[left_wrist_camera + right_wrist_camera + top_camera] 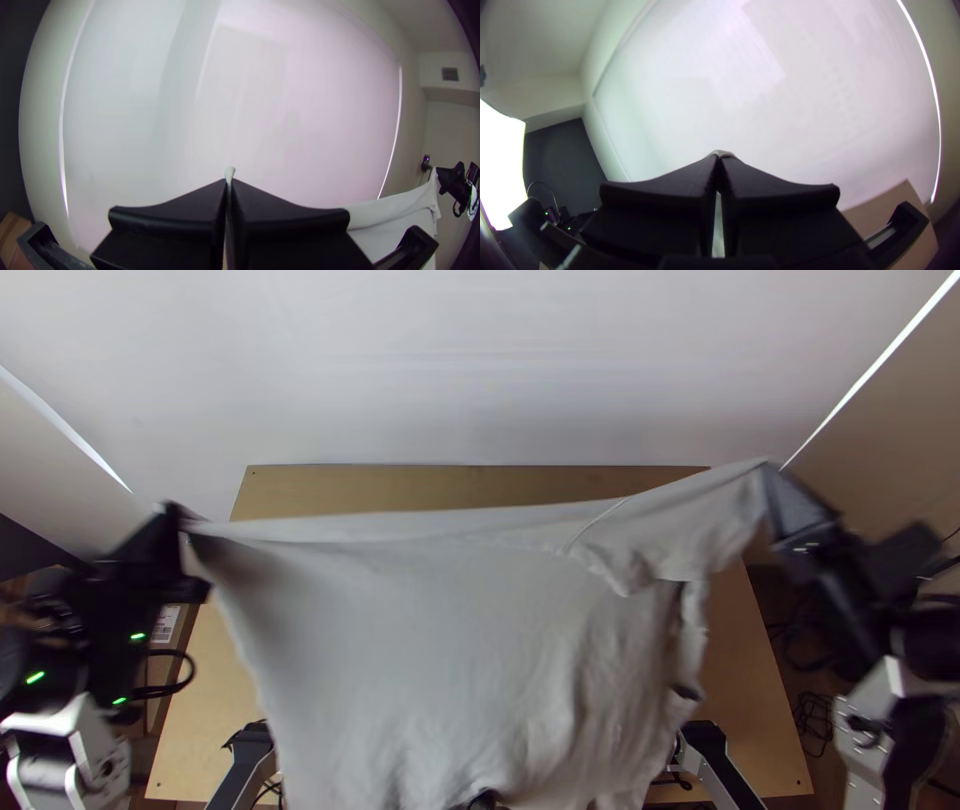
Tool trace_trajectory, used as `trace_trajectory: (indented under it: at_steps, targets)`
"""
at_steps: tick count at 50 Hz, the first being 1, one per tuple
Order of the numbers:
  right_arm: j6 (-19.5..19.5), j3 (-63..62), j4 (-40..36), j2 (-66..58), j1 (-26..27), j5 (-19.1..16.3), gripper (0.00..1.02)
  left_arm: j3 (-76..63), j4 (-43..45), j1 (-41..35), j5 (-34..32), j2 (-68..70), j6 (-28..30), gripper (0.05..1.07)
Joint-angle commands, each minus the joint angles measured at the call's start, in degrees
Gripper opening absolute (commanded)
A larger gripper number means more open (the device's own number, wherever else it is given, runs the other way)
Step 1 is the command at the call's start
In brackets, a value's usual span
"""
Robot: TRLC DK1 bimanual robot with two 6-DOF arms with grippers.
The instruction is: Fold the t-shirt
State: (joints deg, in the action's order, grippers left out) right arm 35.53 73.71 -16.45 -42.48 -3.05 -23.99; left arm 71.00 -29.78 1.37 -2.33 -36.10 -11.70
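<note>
A light T-shirt (430, 640) hangs stretched above the wooden desk (770, 710). The left end effector (178, 520) pinches one upper corner; the right end effector (770, 473) pinches the other, at the end of a sleeve.

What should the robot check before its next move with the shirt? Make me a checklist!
1. Left jaws shut on the shirt: ok
2. Right jaws shut on it too: ok
3. Top edge pulled out between the two jaws: ok
4. Cloth smooth all over: not ok, it ripples toward the right jaws
5. Shirt laid flat on the table: not ok, it hangs held up
6. Bottom edge hanging straight: cannot tell
</note>
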Motion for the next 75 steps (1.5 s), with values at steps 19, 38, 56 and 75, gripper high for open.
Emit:
trace_trajectory:
  at_steps: [19,38,56,75]
  targets:
    - [-2.83,-28.98,15.13,-12.45,-2.84,0.87,0.02,-29.69,12.03,0.66,-4.70,-10.31,3.44,0.08]
    - [-3.36,-17.02,24.53,-46.82,-1.96,0.78,0.02,-17.65,28.55,2.15,-5.23,-44.59,2.83,0.08]
    - [-7.76,1.35,24.71,-70.28,-1.87,0.87,0.02,3.53,30.66,3.29,-5.14,-70.78,2.48,0.08]
    - [-7.32,21.56,24.18,-85.23,-2.58,3.86,0.02,24.97,29.60,3.20,-4.35,-89.15,0.54,0.08]
